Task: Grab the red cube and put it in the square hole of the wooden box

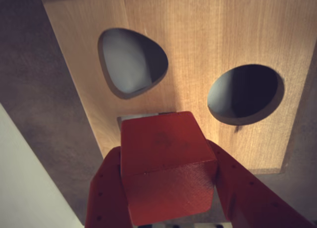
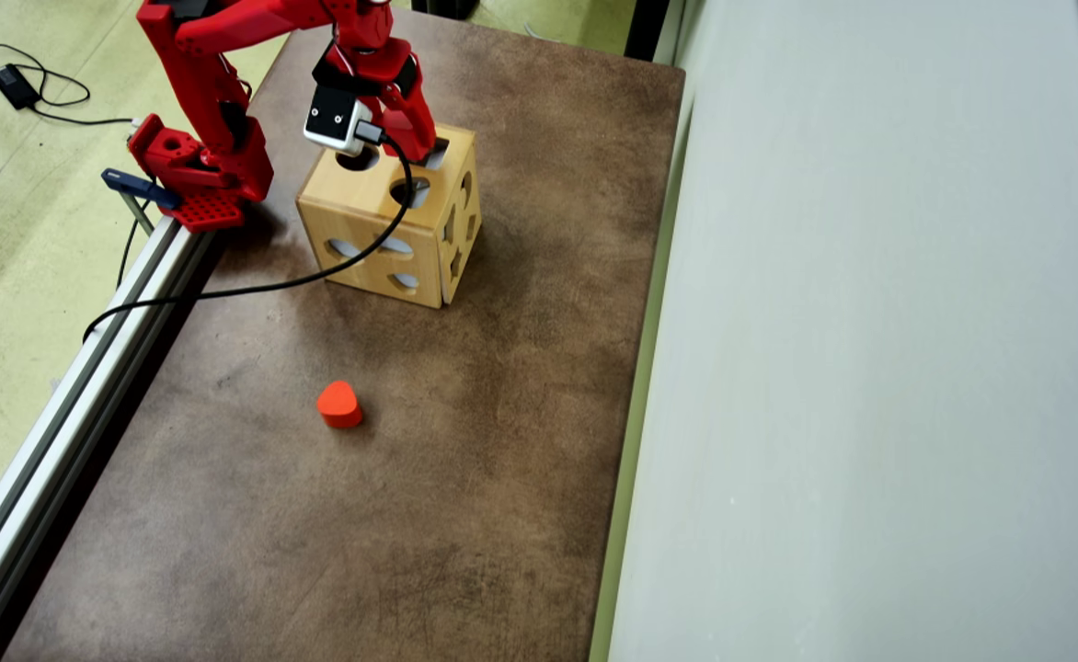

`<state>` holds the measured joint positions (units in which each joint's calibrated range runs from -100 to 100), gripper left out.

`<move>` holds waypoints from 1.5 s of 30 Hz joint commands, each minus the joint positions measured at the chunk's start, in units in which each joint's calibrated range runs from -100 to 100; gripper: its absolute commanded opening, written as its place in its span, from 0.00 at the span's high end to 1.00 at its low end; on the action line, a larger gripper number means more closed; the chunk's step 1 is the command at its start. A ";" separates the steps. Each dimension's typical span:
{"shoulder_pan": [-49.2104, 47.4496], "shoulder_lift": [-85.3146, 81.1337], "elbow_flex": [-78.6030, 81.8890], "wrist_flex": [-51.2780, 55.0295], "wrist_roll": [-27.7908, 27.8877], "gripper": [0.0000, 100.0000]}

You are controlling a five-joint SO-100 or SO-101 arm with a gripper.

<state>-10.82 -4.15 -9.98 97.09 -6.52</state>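
Note:
In the wrist view the red cube (image 1: 166,163) is clamped between my gripper's (image 1: 166,153) two red fingers (image 1: 106,193), just above the top face of the wooden box (image 1: 198,49). A thin grey sliver of the square hole (image 1: 137,116) shows at the cube's far edge; the cube covers the rest of it. Beyond it lie a rounded heart-like cutout (image 1: 131,62) and a round cutout (image 1: 245,94). In the overhead view the gripper (image 2: 429,147) reaches down onto the far right corner of the wooden box (image 2: 364,216), and the arm hides the cube.
An orange-red heart-like block (image 2: 338,405) lies on the brown table (image 2: 502,414), well in front of the box. A metal rail (image 2: 70,405) runs along the left edge and a pale wall (image 2: 870,368) along the right. A black cable (image 2: 272,285) trails from the wrist camera.

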 commanded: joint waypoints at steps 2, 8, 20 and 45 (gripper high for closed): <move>-1.96 -0.31 -2.81 -0.47 0.44 0.98; -2.19 -0.22 -2.72 -2.64 1.56 0.98; -2.11 -0.14 -2.63 -2.72 1.71 0.98; 0.71 3.26 -2.72 -2.72 2.64 0.98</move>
<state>-11.75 -0.59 -9.98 95.24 -3.69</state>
